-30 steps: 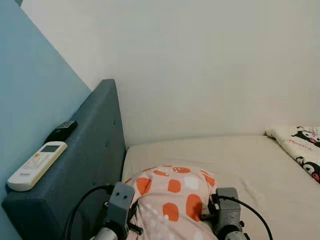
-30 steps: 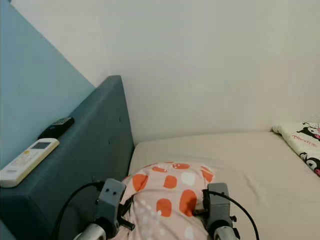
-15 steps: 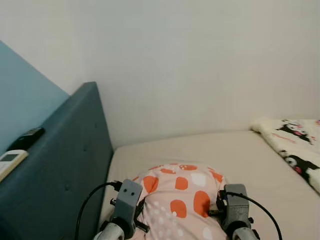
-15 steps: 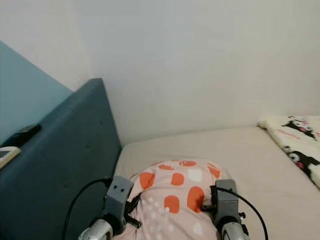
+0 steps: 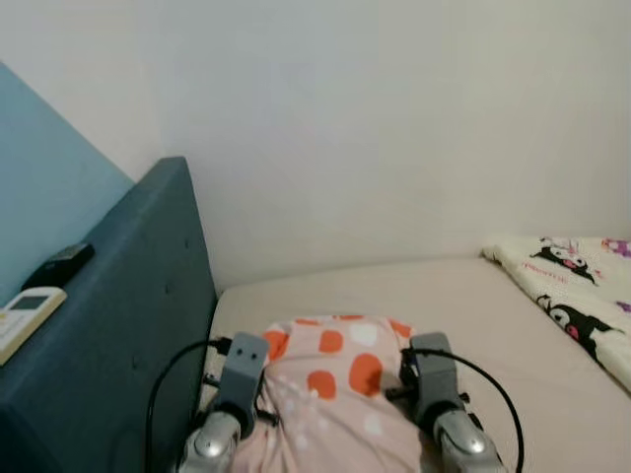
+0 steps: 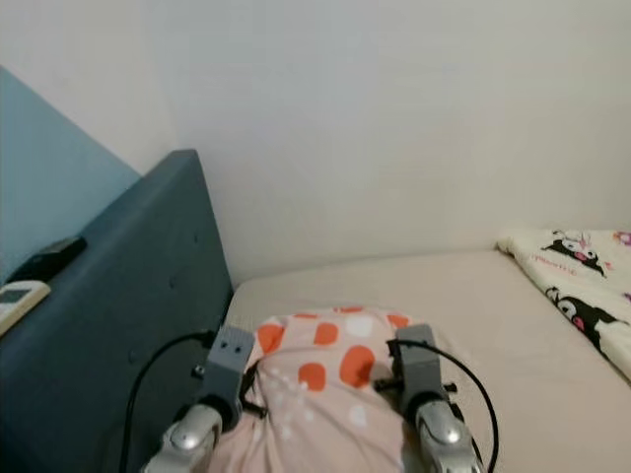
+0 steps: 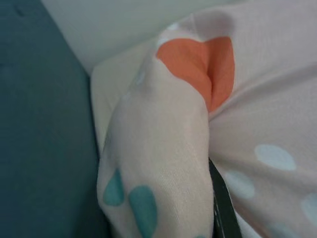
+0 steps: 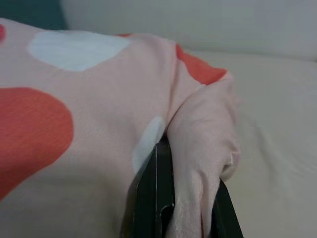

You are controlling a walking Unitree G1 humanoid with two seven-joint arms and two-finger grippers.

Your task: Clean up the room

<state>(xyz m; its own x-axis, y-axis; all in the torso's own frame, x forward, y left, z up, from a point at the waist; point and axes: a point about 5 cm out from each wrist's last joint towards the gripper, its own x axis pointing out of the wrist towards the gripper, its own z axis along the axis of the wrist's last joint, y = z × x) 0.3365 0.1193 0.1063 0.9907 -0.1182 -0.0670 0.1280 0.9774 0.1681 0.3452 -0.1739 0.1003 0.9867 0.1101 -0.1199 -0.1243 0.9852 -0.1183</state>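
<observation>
Both hands (image 5: 335,379) clamped on pillow (image 5: 330,394), lowered

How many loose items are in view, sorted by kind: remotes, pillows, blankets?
Remotes: 2, a white remote and a black remote, both on top of the blue headboard.
Pillows: 1, the pink spotted pillow held between both grippers.
Blankets: 1, the cartoon-print blanket on the mattress.
Total: 4.

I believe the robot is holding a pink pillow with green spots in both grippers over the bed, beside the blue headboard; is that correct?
Not quite: the pillow held by the left gripper and right gripper has mostly orange spots, not green, as the left eye view shows. It is over the bed, beside the blue headboard.
</observation>
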